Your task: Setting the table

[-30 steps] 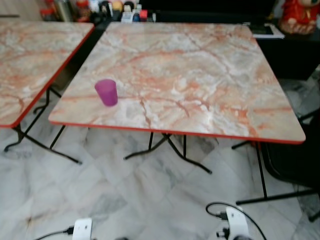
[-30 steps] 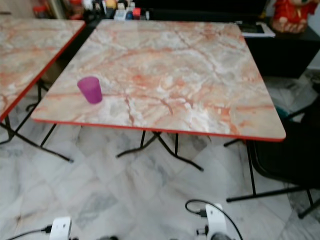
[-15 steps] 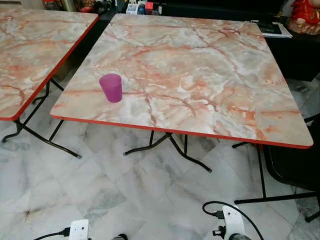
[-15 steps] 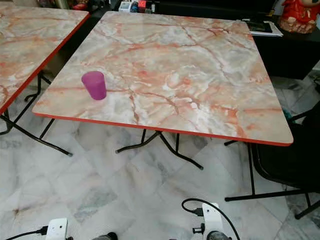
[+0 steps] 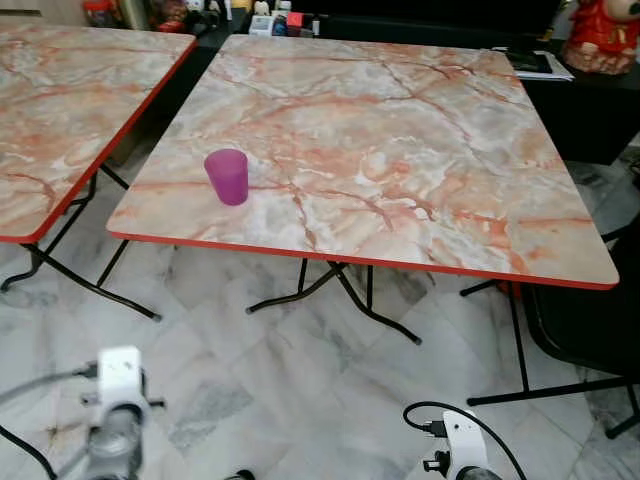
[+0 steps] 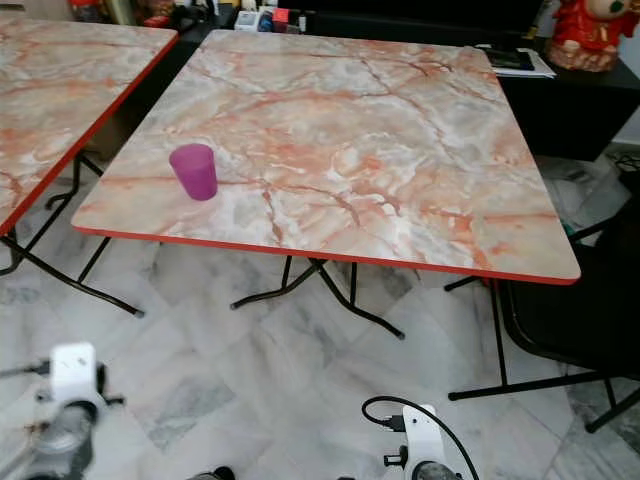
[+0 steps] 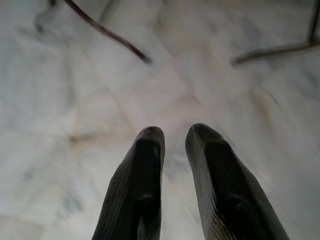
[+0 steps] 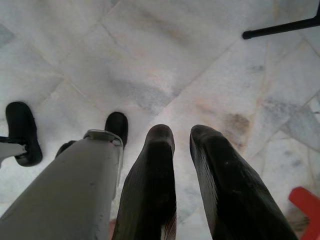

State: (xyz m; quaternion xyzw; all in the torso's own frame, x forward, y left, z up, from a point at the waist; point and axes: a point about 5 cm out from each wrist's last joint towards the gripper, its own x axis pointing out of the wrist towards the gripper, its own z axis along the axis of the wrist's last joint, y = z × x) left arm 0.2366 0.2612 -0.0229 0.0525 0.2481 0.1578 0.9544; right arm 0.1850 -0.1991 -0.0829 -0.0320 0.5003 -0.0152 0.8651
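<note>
Purple plastic cup (image 5: pixel 227 176): upright near the marble-patterned table's (image 5: pixel 400 150) front-left edge. Left gripper (image 7: pixel 174 137), nearer, low over the floor, fingers slightly parted, empty; right gripper (image 8: pixel 182 137) likewise; cup lies ahead and above.

Glossy marble-look laminate, pink and orange veined, on the table (image 5: pixel 400 150), with a red edge band and thin black metal legs (image 5: pixel 340 290). Translucent purple plastic for the cup (image 5: pixel 228 176). Polished white-grey marble tiles on the floor (image 5: pixel 250 370). Matt black, faintly textured fingers (image 7: pixel 145 190).
</note>
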